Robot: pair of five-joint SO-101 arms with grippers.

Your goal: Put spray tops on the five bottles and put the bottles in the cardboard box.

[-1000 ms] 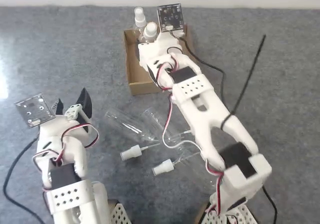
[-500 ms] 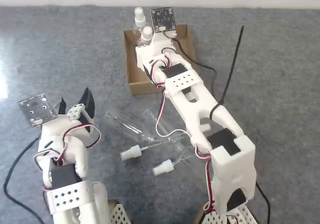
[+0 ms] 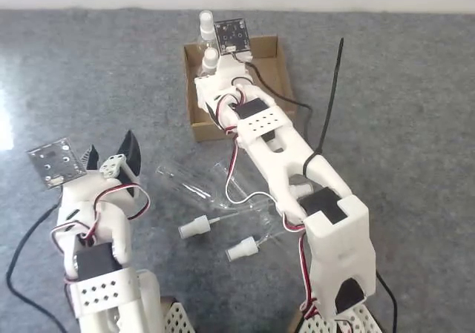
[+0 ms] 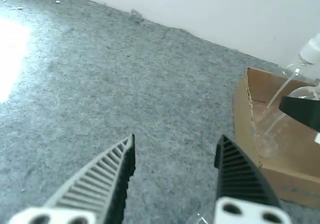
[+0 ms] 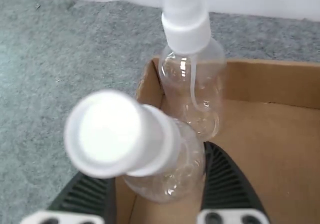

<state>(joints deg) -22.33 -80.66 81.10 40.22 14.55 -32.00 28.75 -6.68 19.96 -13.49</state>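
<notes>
The right gripper (image 5: pixel 157 179) clamps a capped spray bottle (image 5: pixel 145 154) roughly upright over the cardboard box's (image 3: pixel 223 129) far-left corner, just beside a standing bottle (image 5: pixel 192 89), while the left gripper (image 4: pixel 175 144) gapes open, well apart.

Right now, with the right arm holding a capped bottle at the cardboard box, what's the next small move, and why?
Probably lower the held bottle a little, then open the right gripper. The gripper is shut on it at the corner of the cardboard box, close beside the other bottle standing inside. Whether its base touches the box floor is unclear.
</notes>
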